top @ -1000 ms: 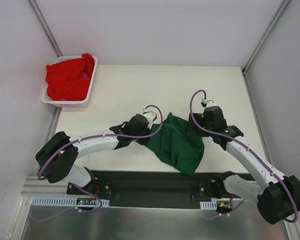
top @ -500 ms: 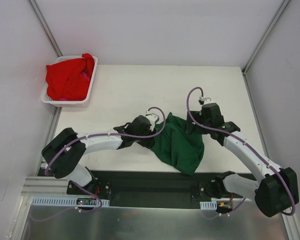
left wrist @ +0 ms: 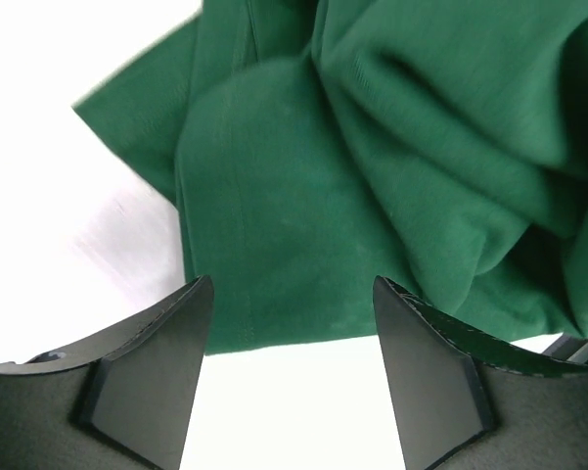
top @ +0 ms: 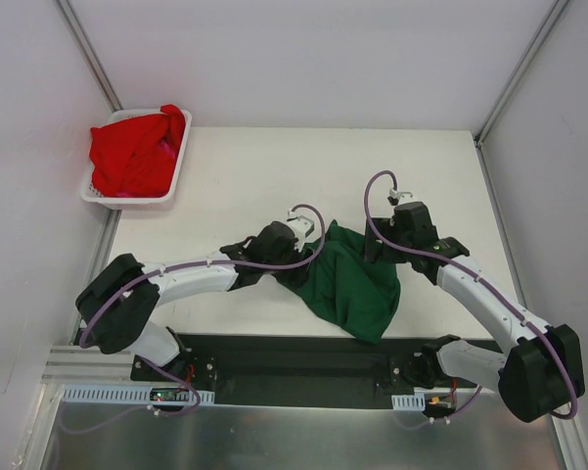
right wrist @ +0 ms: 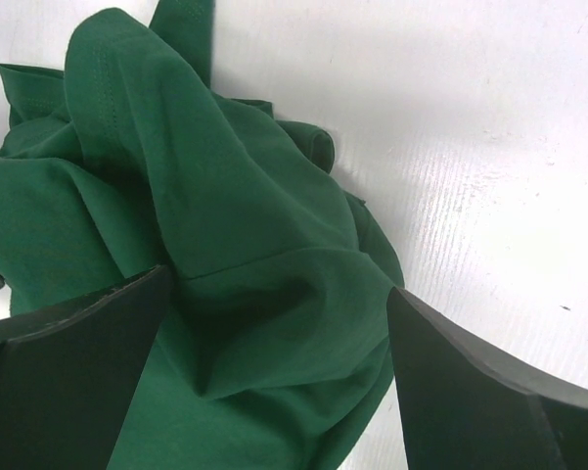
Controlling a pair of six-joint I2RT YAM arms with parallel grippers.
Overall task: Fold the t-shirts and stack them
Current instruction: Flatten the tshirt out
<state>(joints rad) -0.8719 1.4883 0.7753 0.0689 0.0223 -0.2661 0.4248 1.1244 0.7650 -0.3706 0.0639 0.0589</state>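
A dark green t-shirt (top: 352, 284) lies crumpled on the white table, near the front middle. My left gripper (top: 295, 258) is at its left edge, open. In the left wrist view the shirt's hem (left wrist: 303, 333) lies just past the spread fingertips of the left gripper (left wrist: 292, 289), with bare table between them. My right gripper (top: 379, 251) hangs over the shirt's far right part, open wide. In the right wrist view a bunched fold (right wrist: 274, 294) sits between the fingers of the right gripper (right wrist: 277, 284), ungripped. Red t-shirts (top: 137, 152) are heaped in the basket.
A white slotted basket (top: 180, 164) stands at the table's far left corner. Grey walls and metal posts close in the table on three sides. A black mounting rail (top: 303, 357) runs along the near edge between the arm bases.
My left gripper has opened from nearly shut and now holds nothing. My right gripper has shifted slightly left over the green shirt and stayed open.
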